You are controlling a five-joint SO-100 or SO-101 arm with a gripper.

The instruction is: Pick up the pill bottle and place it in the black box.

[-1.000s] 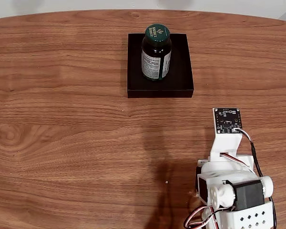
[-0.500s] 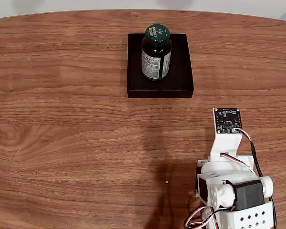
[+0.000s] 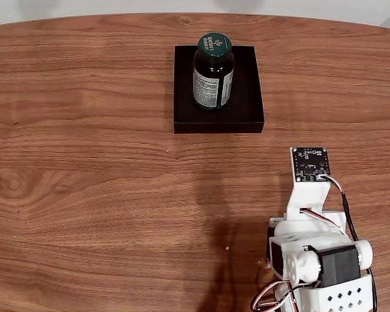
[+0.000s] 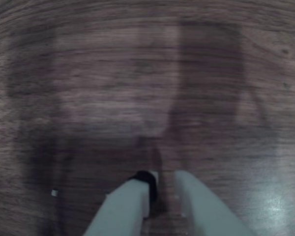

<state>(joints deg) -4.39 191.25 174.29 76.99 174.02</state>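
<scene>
In the fixed view the dark-green pill bottle (image 3: 213, 71) stands upright inside the black box (image 3: 247, 110) at the far middle of the table, cap up and white label facing the camera. The white arm (image 3: 312, 250) is folded at the near right edge, well apart from the box. The wrist view shows my gripper (image 4: 163, 184) low over bare wood, its two white fingers (image 4: 130, 204) almost together with nothing between them.
The wooden table (image 3: 84, 162) stretches wide to the left and in front of the box. A tiny white speck (image 3: 227, 247) lies on the wood near the arm. The arm's shadow falls just left of its base.
</scene>
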